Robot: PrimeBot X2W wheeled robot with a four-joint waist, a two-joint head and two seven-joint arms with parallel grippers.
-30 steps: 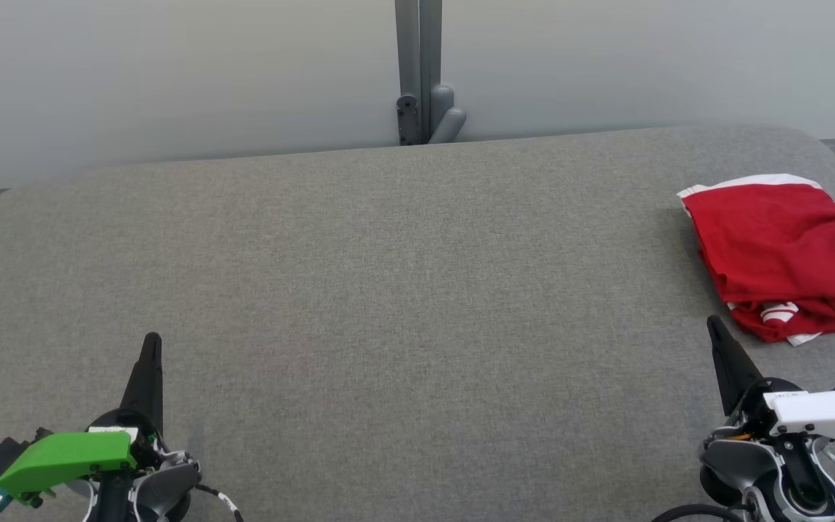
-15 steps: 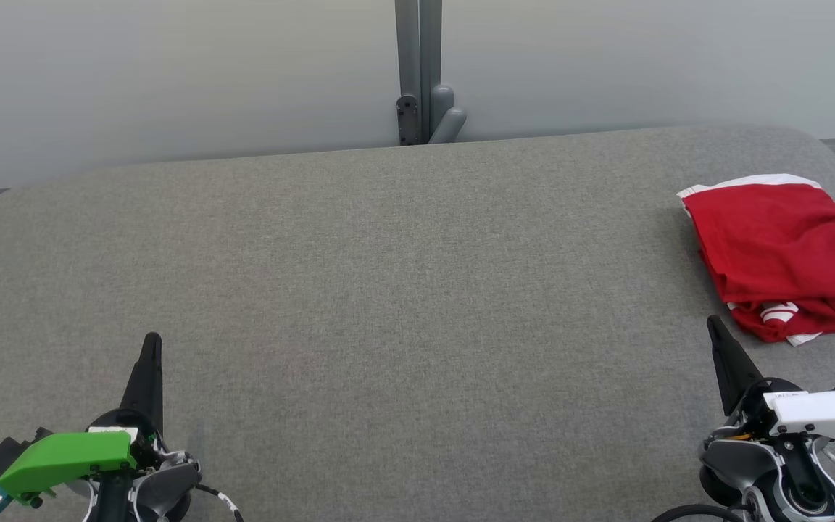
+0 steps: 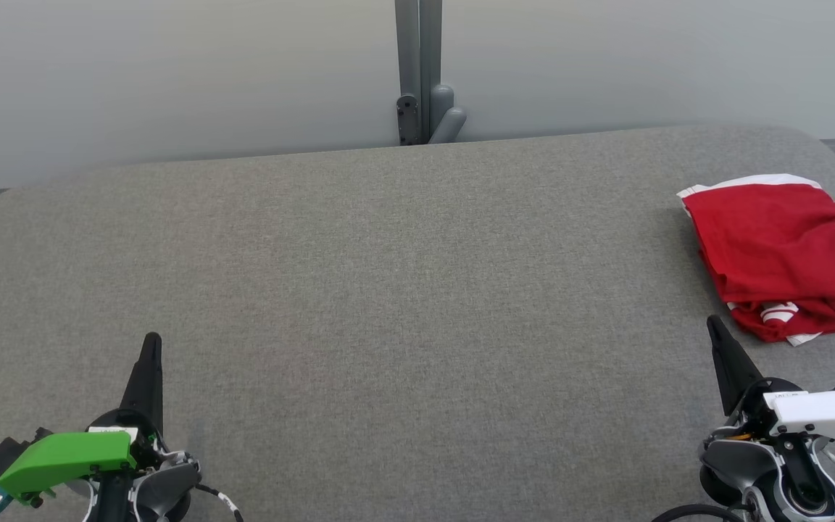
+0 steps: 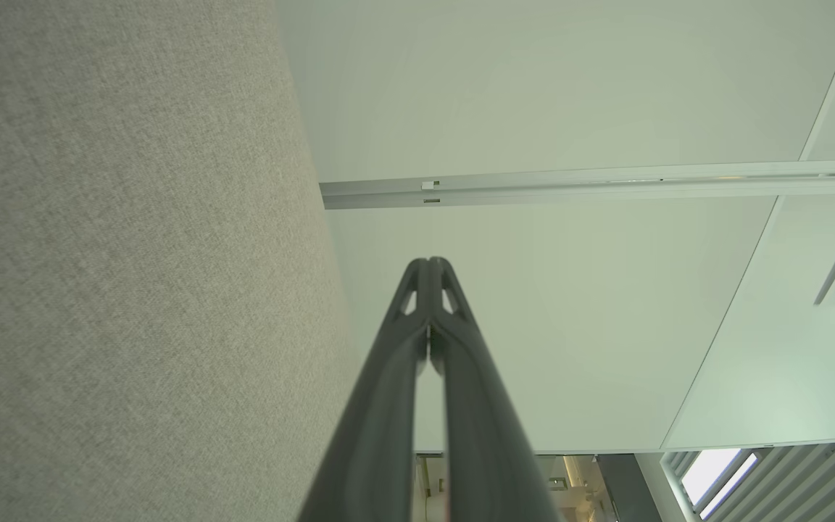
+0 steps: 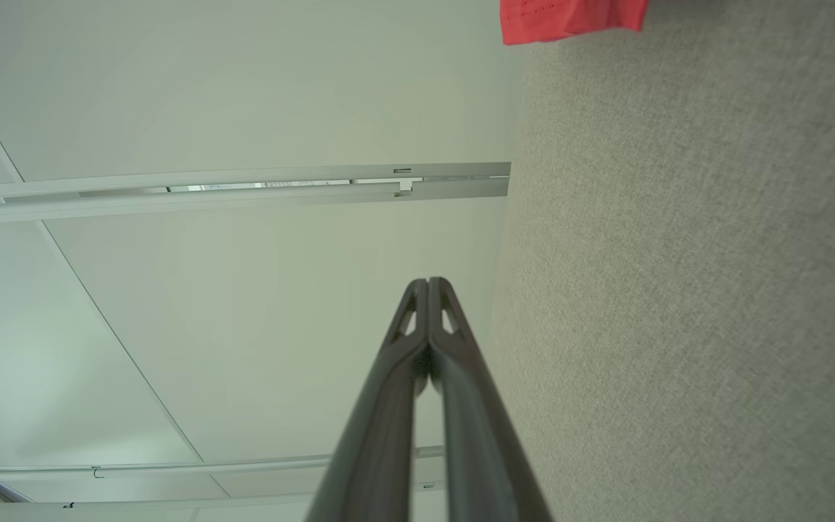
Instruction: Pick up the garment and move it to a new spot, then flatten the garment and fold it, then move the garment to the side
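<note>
A grey fabric-covered table [image 3: 388, 290] bears a folded red garment [image 3: 780, 246] at its right edge.

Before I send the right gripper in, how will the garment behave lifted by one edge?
Probably floppy: the garment lies in loose wrinkled folds, so it should sag and unfold. Likely light: the layers look thin. It may drag on the textured surface rather than slide.
</note>
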